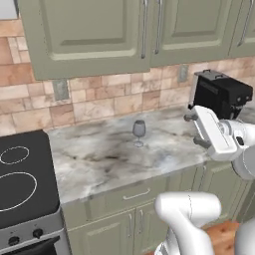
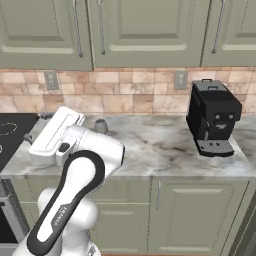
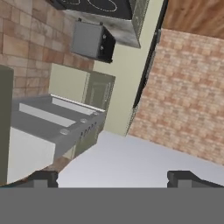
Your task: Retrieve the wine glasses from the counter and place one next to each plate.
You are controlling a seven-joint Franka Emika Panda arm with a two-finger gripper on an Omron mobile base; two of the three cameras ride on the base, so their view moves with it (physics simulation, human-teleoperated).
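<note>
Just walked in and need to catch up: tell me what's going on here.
The robot arm is after a wine glass that stands upright on the marble counter, between the stovetop and the black coffee machine. Nothing is held yet: the pincer is open and empty, raised off to the glass's right, not touching it.

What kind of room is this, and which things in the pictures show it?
It looks like a home kitchen. A marble counter runs over sage-green cabinets, with a black stovetop at one end, a black coffee machine at the other, and a wine glass between.
</note>
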